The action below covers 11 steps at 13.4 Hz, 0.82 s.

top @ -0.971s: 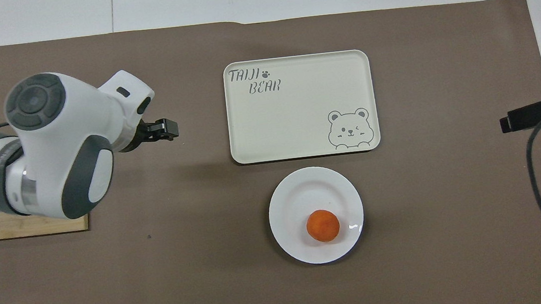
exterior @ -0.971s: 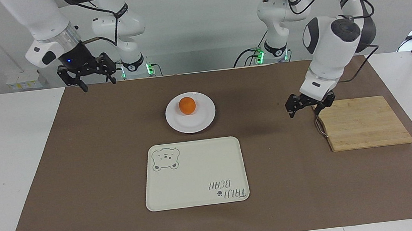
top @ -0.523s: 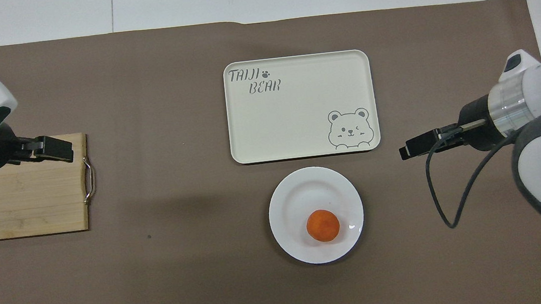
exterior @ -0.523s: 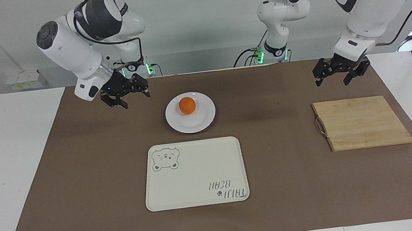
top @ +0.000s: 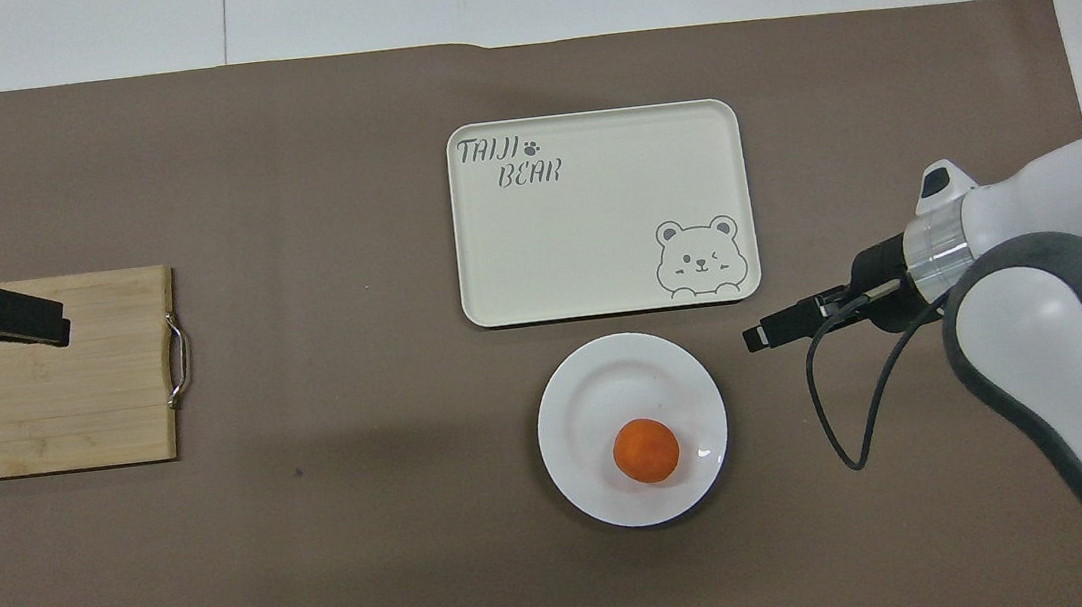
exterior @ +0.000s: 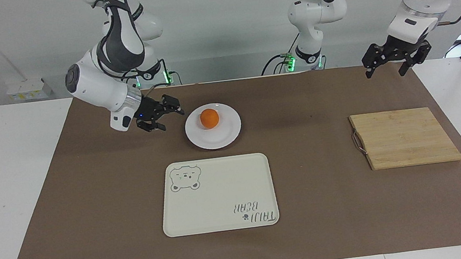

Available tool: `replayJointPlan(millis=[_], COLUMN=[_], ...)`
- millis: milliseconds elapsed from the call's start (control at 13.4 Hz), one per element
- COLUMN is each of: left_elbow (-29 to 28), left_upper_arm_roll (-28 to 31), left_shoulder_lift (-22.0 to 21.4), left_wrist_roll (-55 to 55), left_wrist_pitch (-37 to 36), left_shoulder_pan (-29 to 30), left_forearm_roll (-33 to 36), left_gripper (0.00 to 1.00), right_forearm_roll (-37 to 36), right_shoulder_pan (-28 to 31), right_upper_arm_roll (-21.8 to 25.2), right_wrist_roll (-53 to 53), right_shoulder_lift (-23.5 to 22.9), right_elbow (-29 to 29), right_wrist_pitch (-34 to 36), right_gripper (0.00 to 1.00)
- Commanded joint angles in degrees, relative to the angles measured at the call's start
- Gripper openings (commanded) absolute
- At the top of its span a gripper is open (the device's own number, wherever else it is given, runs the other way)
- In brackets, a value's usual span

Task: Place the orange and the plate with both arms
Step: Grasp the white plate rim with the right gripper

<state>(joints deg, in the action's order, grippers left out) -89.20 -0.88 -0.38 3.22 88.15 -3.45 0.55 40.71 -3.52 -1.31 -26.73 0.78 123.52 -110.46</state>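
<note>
Orange sits on the white plate, off-centre toward the robots' side; the plate rests on the brown mat, just nearer the robots than the cream bear tray. Right gripper is well above the table, just beside the plate rim on the right arm's side, jaws spread, holding nothing, not touching the plate. Left gripper hangs raised over the mat edge near the wooden cutting board, fingers apart, empty.
</note>
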Motion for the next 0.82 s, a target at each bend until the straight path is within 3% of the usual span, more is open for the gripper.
replayJointPlan(millis=[0,448,747], left_elbow=[1.0,1.0,1.0], left_upper_arm_roll=[-0.4,-0.6,-0.6], left_shoulder_lift=[0.5,0.5,0.5], left_wrist_roll=[0.4,0.4,0.4], left_wrist_pitch=[-1.7,-1.0,-1.0], left_shoulder_pan=[0.6,0.6,0.5], left_forearm_roll=[0.9,0.9,0.9], left_gripper=[1.00,1.00,1.00], right_forearm_roll=[7.4,16.1,17.9], right_shoulder_pan=[0.1,0.1,-0.5], right_upper_arm_roll=[0.0,0.1,0.0], right_wrist_roll=[-5.5,-9.9,-13.7], right_shoulder_lift=[0.4,-4.5,-7.1], right_elbow=[5.9,8.6,11.1], right_wrist_pitch=[-4.1,-4.3,-8.0], right_gripper=[1.00,1.00,1.00])
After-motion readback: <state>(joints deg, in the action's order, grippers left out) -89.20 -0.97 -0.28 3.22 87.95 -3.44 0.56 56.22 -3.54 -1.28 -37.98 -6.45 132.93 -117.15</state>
